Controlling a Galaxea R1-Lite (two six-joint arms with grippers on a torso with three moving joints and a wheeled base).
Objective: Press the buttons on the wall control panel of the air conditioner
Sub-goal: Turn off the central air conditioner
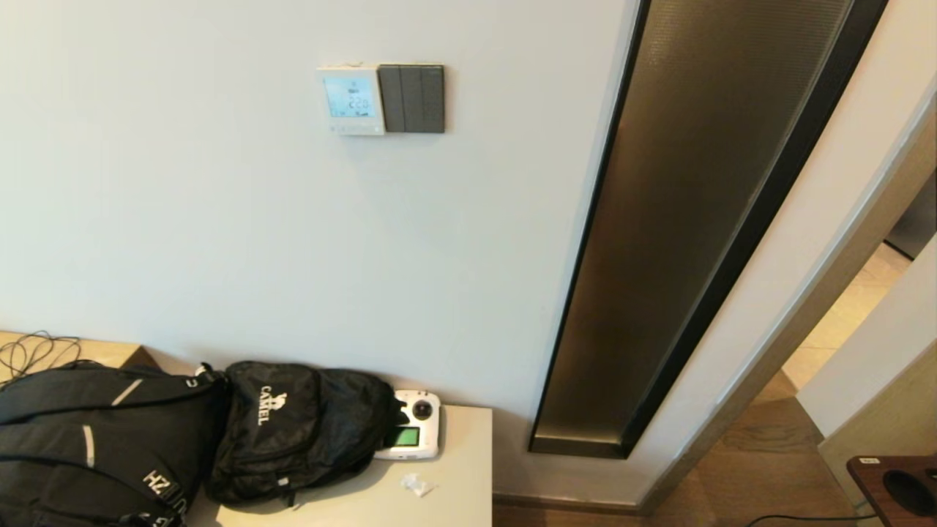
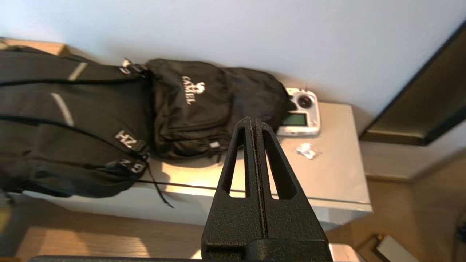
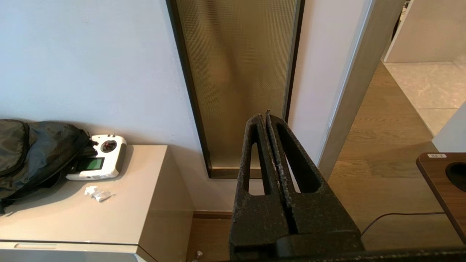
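The air conditioner's wall control panel (image 1: 351,100) is a small white square with a lit pale blue screen showing digits, high on the wall in the head view. Its row of tiny buttons (image 1: 355,129) runs along its bottom edge. Neither arm shows in the head view. My left gripper (image 2: 252,122) is shut and empty, low down in front of the cabinet, far below the panel. My right gripper (image 3: 265,117) is shut and empty, low down facing the foot of the bronze wall strip. The panel does not show in either wrist view.
A dark grey three-rocker switch plate (image 1: 412,98) sits right of the panel. Below, a beige cabinet (image 1: 461,483) holds two black backpacks (image 1: 293,428), a white handheld remote (image 1: 411,434) and a scrap of wrapper (image 1: 417,484). A tall bronze strip (image 1: 695,219) stands at right, a wooden table (image 1: 900,487) lower right.
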